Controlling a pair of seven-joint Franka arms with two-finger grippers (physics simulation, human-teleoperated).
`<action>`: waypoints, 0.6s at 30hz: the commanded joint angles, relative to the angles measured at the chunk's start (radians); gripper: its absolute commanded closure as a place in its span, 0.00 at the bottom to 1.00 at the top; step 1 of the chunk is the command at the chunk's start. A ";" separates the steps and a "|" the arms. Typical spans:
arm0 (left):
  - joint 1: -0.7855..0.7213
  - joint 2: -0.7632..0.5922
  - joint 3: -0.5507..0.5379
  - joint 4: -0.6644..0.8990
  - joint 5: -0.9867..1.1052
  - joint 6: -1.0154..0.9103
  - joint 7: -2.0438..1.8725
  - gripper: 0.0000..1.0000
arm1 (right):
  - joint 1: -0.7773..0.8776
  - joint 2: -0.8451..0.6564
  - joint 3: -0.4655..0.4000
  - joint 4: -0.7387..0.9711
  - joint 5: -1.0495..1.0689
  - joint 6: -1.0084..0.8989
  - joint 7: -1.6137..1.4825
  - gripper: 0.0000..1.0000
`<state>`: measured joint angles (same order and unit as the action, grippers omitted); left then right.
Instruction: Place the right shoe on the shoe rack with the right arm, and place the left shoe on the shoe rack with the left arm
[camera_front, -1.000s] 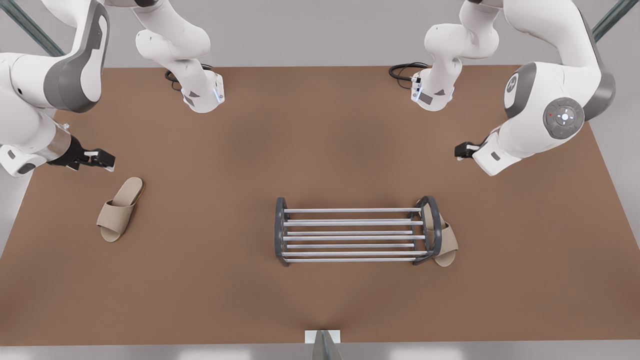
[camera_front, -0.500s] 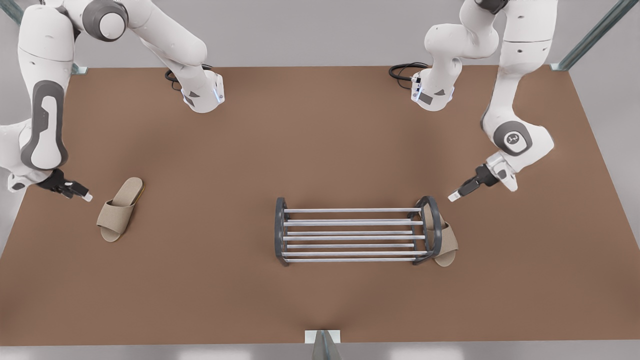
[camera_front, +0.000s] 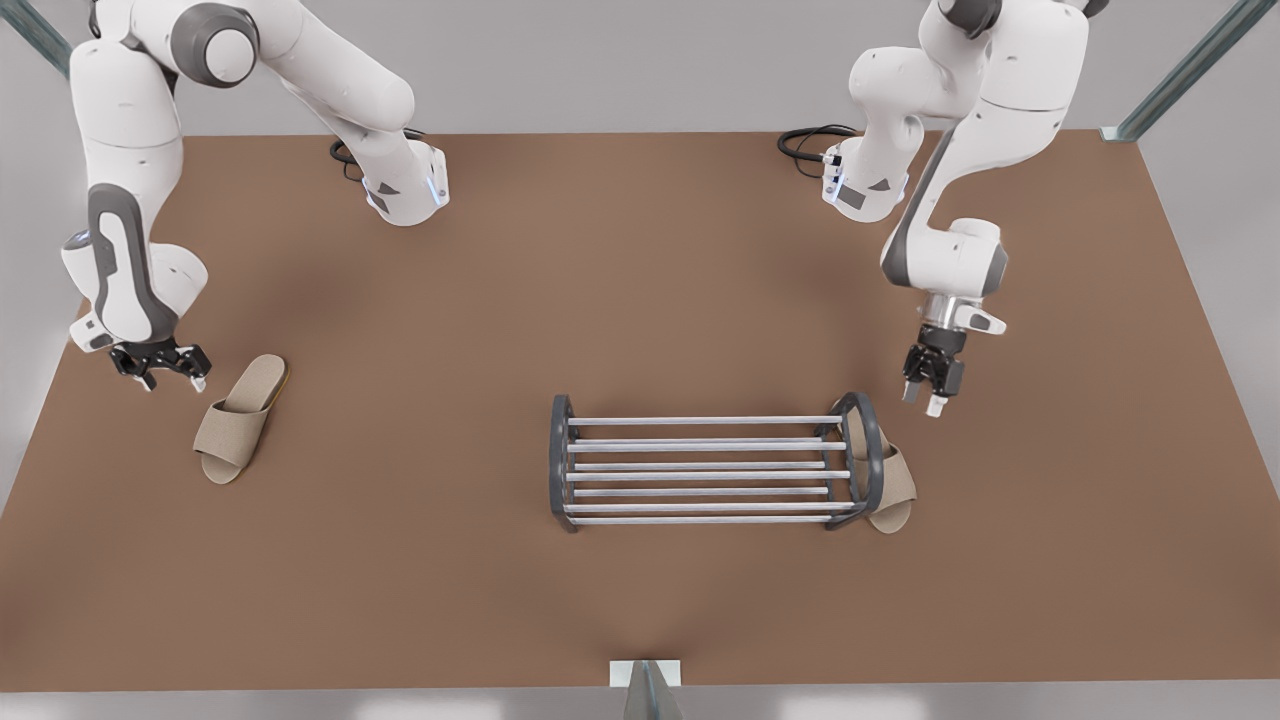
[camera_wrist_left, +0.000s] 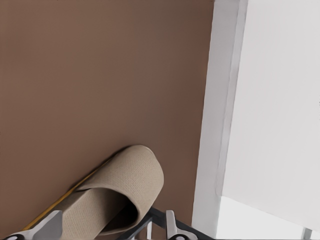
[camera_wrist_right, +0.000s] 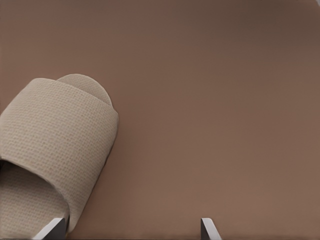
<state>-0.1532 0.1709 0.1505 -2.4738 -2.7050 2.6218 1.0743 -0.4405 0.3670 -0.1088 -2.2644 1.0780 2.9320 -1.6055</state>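
Two claws low over the brown table (camera_front: 640, 250), both wide open, holding nothing. Left gripper (camera_front: 922, 400) on the front view's right, near the left shoe (camera_front: 897, 487). That shoe flat on the table, right against one end of the shoe rack (camera_front: 700, 470). Right gripper (camera_front: 172, 380) just beside the right shoe (camera_front: 240, 420), well apart from the rack.

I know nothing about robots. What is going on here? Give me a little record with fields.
Rack: shoe rack mid-table, bars bare
First slipper: on the table, front view's left, far from the rack
Second slipper: on the table at the rack's end, front view's right, partly hidden by its frame
Right hand: open, beside the first slipper
Left hand: open, near the second slipper
Held: nothing
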 joint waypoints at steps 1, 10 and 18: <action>-0.022 0.007 -0.006 0.015 -0.082 0.026 -0.215 0.00 | 0.019 0.004 0.001 -0.003 0.106 0.073 -0.732 0.00; -0.042 0.107 -0.043 0.090 -0.133 -0.019 -0.247 0.00 | 0.060 0.059 0.003 0.032 0.175 0.075 -0.732 0.00; -0.040 0.196 -0.051 0.185 -0.133 -0.074 -0.247 0.00 | 0.094 0.087 0.003 0.052 0.250 0.073 -0.734 0.00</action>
<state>-0.1929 0.3576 0.0990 -2.2937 -2.8377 2.5850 0.9205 -0.3468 0.4542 -0.1056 -2.2097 1.3044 3.0028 -2.0691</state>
